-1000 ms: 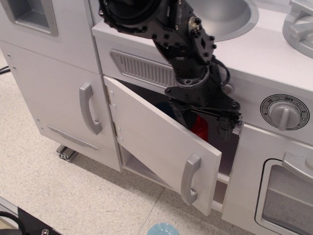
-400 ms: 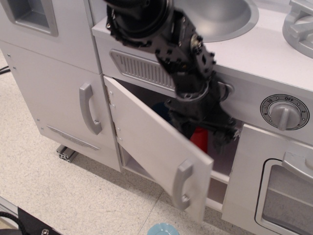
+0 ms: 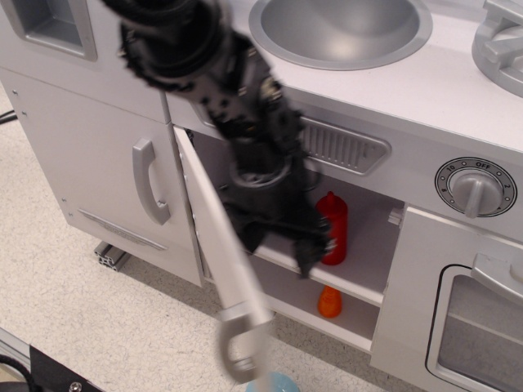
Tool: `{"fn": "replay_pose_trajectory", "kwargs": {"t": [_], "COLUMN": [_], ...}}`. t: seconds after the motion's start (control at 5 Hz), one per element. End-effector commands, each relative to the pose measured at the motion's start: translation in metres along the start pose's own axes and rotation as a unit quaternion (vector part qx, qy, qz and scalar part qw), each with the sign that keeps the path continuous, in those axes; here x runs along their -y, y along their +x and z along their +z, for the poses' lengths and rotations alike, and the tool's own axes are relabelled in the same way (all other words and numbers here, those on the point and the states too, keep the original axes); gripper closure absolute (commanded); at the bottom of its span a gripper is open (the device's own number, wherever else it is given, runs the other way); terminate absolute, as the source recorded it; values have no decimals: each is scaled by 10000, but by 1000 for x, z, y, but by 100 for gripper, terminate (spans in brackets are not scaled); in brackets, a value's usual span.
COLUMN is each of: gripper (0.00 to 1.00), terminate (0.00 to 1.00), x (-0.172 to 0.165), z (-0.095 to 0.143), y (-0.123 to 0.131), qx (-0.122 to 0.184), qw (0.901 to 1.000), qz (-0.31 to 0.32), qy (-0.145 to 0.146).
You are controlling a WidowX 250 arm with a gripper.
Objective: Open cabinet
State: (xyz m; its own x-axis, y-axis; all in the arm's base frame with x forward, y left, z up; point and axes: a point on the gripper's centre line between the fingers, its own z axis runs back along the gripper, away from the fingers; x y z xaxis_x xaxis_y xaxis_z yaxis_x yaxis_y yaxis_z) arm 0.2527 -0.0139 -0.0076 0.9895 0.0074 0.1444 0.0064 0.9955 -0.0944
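Below sink, cabinet (image 3: 225, 253) door edge-on, handle lowest.

Red bottle (image 3: 333, 227) upright on upper shelf (image 3: 359, 282), just right of the jaws. Orange bottle (image 3: 330, 301) below, lower right of them. Sink bowl (image 3: 343, 28) above. Timer dial (image 3: 476, 187) far right. Curved-handle door (image 3: 98, 175) left. Oven window (image 3: 482, 331) lower right.

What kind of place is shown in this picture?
Probably a lab floor with a toy kitchen: grey sink, timer dial, and a cabinet swung open on a red bottle.
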Motion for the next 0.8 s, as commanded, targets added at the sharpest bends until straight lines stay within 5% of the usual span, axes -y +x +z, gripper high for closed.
{"fn": "replay_pose_trajectory", "kwargs": {"t": [0.0, 0.4, 0.6], "gripper": [0, 0, 0], "terminate": [0, 0, 100], "x": [-46, -62, -62], "z": [9, 10, 10], "y": [-27, -33, -33], "qx": [67, 69, 69], "qw": [9988, 9975, 9975], "qz": [265, 406, 406], "qy": [409, 578, 578]}}
